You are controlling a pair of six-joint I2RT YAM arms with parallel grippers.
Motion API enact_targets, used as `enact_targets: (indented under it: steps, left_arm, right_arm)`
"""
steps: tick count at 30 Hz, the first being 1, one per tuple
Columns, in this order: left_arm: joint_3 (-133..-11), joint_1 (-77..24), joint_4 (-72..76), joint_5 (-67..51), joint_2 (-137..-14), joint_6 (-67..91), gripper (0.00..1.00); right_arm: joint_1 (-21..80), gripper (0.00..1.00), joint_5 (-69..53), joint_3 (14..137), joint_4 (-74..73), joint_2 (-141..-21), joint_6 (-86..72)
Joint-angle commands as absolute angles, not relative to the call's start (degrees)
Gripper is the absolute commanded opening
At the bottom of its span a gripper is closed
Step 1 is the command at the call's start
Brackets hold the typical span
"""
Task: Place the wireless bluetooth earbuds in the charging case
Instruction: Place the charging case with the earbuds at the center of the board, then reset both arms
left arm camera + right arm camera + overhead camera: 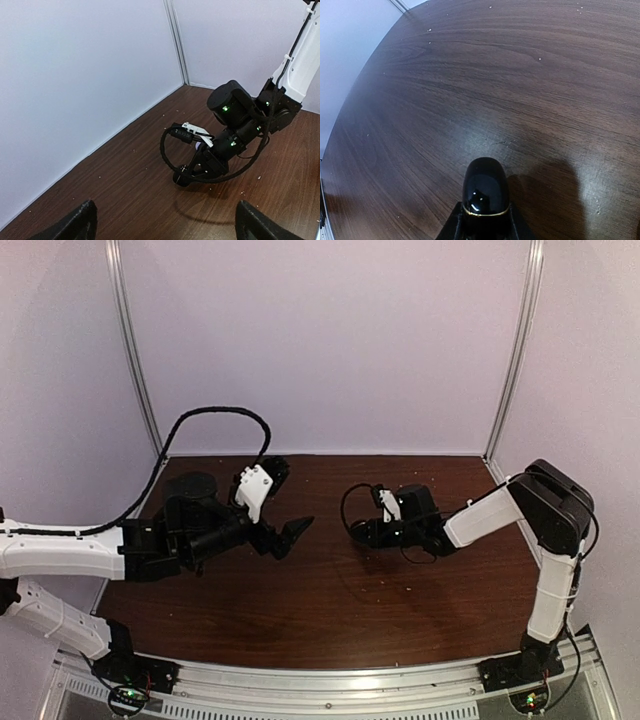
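Overhead view; left wrist faces right pincer [182,178]; right wrist hugs table [520,75]

There are one table [330,610], two arms [60,550] [490,515], a left gripper [287,502] and a right gripper [362,532], and one glossy black gold-banded object [485,192] at the right-wrist view's lower centre.

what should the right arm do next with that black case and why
Probably ease the black case down onto the table. The right jaws are shut on it over the wood, its lid looks closed along the gold seam, no earbuds show in any view, and the left jaws hang wide open and empty. Set down, it could be opened.
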State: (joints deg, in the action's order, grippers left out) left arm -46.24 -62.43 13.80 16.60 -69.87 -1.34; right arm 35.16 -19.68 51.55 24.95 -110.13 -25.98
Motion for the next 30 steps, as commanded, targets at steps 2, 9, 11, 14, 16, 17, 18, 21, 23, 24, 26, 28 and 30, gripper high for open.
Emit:
enact_targets:
  steps: [2,9,11,14,16,17,18,21,23,24,26,28,30]
  left_arm:
    - [-45.4,-61.8,17.0,18.4,-68.2,-0.9,0.98]
    - [-47.2,-60.0,14.4,18.8,-68.0,-0.2,0.98]
    - [-47.3,-59.7,14.3,18.3,-68.1,-0.2,0.98]
    - [-47.7,-59.5,13.8,18.1,-68.2,1.9,0.98]
    - [-47.8,-59.0,13.4,18.1,-68.3,2.5,0.98]
    - [-48.1,-58.6,13.1,17.8,-68.4,3.1,0.98]
    - [-48.3,-58.1,12.7,17.4,-68.5,3.8,0.98]
    - [-49.1,-56.1,11.2,15.0,-69.0,6.5,0.98]
    - [-49.7,-54.5,10.2,13.4,-69.4,8.5,0.98]
    - [-49.9,-53.8,9.7,12.4,-69.7,9.5,0.98]
    - [-50.6,-52.0,8.3,10.2,-70.3,11.8,0.98]
    - [-50.9,-50.2,7.7,8.5,-70.8,13.4,0.98]
    - [-51.2,-47.9,7.3,5.8,-71.2,15.0,0.98]
  right_arm:
    - [34.5,0.23,-19.5,53.4,25.2,-111.2,-27.1]
    - [34.3,0.35,-17.1,52.4,23.5,-110.0,-26.9]
    - [33.9,0.38,-16.5,52.4,23.0,-109.7,-26.6]
    - [33.6,0.41,-15.7,52.2,22.0,-108.4,-25.8]
    - [33.4,0.43,-14.7,52.1,20.9,-107.2,-25.2]
    - [33.2,0.44,-14.2,52.0,20.5,-106.5,-24.8]
    - [33.0,0.46,-13.9,51.8,20.2,-105.8,-24.5]
    - [32.5,0.50,-13.7,51.1,19.2,-103.2,-23.5]
    - [32.4,0.56,-13.5,50.3,18.8,-101.1,-22.5]
    - [32.3,0.61,-13.3,49.9,18.6,-99.7,-22.1]
    - [32.3,0.71,-12.7,48.9,18.1,-96.5,-20.9]
    - [32.1,0.84,-11.5,48.0,17.4,-92.4,-20.0]
    - [31.9,0.99,-10.5,47.0,16.4,-88.4,-19.1]
